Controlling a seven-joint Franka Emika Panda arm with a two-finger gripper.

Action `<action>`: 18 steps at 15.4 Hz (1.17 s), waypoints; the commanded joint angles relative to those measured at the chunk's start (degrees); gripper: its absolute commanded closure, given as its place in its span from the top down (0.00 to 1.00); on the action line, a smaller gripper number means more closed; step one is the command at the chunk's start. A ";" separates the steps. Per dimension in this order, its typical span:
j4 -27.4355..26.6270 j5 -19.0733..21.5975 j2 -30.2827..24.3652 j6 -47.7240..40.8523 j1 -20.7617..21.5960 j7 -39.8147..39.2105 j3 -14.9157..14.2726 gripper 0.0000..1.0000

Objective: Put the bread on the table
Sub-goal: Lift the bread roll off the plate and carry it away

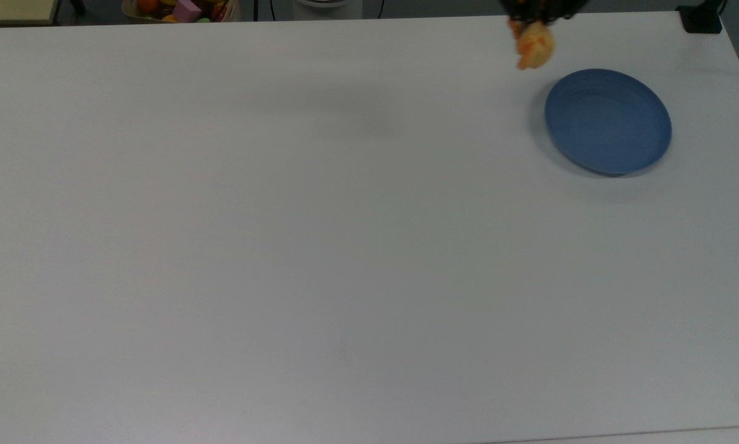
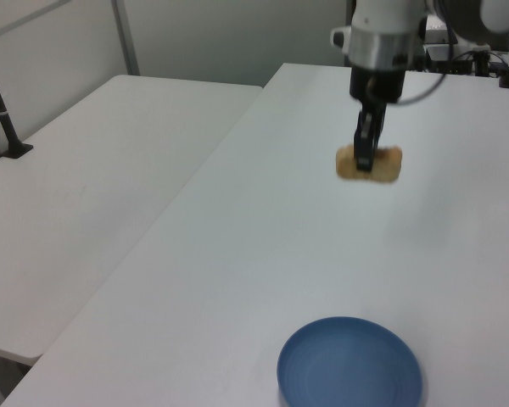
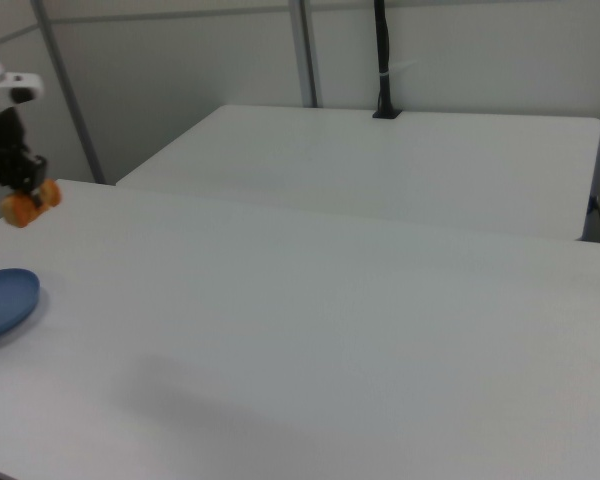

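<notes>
The bread (image 1: pixel 533 44) (image 2: pixel 369 164) (image 3: pixel 30 204), a golden-orange roll, hangs in the air above the white table (image 1: pixel 320 234) (image 2: pixel 263 254) (image 3: pixel 330 330). My gripper (image 2: pixel 365 159) (image 3: pixel 25 190) is shut on its middle, with both ends of the roll sticking out past the black fingers. In the top view the bread is at the top edge, up and to the left of the blue plate (image 1: pixel 607 121) (image 2: pixel 349 366) (image 3: pixel 2 300), which has nothing on it. In the left view the roll is well beyond the plate.
A box of coloured toys (image 1: pixel 181 9) stands past the table's far edge in the top view. A second white table (image 2: pixel 85 186) (image 3: pixel 380 165) adjoins mine. A black clamp (image 1: pixel 701 18) sits at the top view's upper right corner.
</notes>
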 commanded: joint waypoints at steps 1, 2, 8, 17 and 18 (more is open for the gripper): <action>-2.02 5.54 -3.73 -2.70 -0.91 -13.17 -11.80 0.00; -2.02 5.64 -3.74 -2.71 -1.00 -15.48 -14.63 0.00; -1.94 6.69 -3.12 -2.10 -2.57 -28.22 -28.18 0.00; 1.05 6.43 3.10 6.07 -13.47 -41.95 -31.27 0.00; 1.66 6.17 4.86 7.12 -13.48 -41.61 -31.27 0.00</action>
